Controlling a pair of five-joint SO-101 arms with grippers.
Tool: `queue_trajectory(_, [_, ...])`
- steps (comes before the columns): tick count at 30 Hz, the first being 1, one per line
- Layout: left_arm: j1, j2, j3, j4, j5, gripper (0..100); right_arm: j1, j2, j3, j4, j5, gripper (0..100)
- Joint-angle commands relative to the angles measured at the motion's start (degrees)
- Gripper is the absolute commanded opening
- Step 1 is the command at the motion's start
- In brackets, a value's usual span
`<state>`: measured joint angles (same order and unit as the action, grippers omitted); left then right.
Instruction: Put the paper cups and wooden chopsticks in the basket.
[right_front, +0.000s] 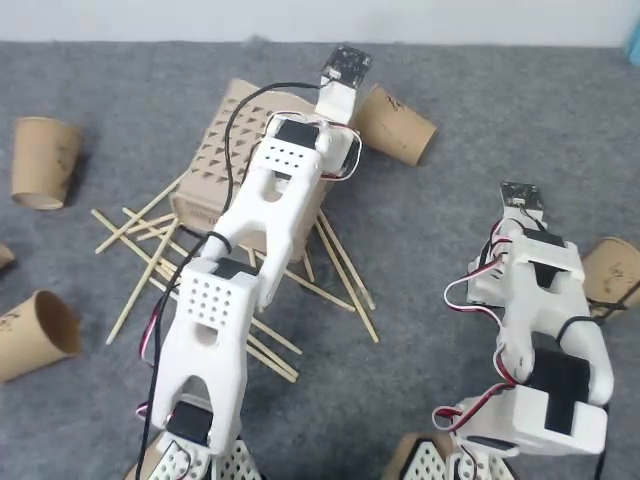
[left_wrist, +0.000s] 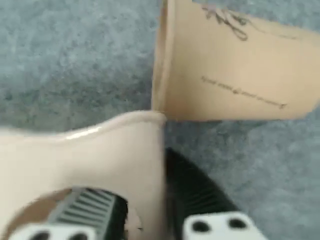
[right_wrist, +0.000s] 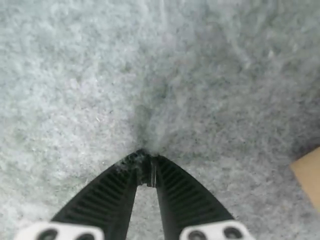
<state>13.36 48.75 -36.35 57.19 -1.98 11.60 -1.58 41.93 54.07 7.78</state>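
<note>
Paper cups (right_front: 40, 160) and chopsticks (right_front: 150, 250) lie scattered outside the basket (right_front: 215, 160), so the task looks barely begun; right hand (right_wrist: 146, 167) together, left hand (right_front: 343, 100) unclear.

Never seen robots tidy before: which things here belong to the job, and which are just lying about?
Job's things: paper cups; wooden chopsticks; basket.
Not the job's: grey mat; an arm's black cable.

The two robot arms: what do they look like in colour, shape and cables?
The left arm and right arm have white plastic shells, black motor blocks and red, black and white cables. The right gripper has ribbed black fingers.
</note>
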Motion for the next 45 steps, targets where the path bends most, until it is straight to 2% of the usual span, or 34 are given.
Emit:
queue_trajectory(1, [-1.1, -2.9, -5.0, 2.4, 1.1, 1, -0.7, -2.6, -0.4, -1.3, 0.7, 0.8])
queue_trajectory(8, [-1.3, -12.6, -11.3, 14.2, 1.1, 1, -0.7, -2.6, -0.4, -1.3, 0.7, 0.8])
queue_trajectory(13, [-3.4, -20.9, -12.6, 17.1, 1.1, 1, -0.7, -2.6, -0.4, -1.3, 0.7, 0.8])
queue_trajectory(20, [-8.8, -30.9, -12.6, 16.3, 0.5, 1, -0.7, -2.6, -0.4, -1.3, 0.7, 0.8])
queue_trajectory(30, [-19.0, -33.1, -12.2, 3.3, 1.1, 1, -0.6, -2.6, -0.4, -1.3, 0.5, 0.8])
queue_trajectory(36, [-22.6, -36.7, -12.3, 3.4, 7.6, 1, -0.6, -2.6, -0.3, -2.0, 0.4, 0.8])
queue_trajectory(39, [-22.7, -42.0, -10.6, 7.0, 8.1, 1, -0.6, -2.6, -0.3, -2.0, 0.3, 0.8])
queue_trajectory(42, [-22.3, -49.1, -5.4, 8.6, 8.1, 1, -0.6, -2.6, -0.3, -2.0, 0.3, 0.8])
queue_trajectory(45, [-22.3, -57.7, 3.6, 6.1, 8.1, 1, -0.6, -2.6, -0.3, -2.0, 0.3, 0.8])
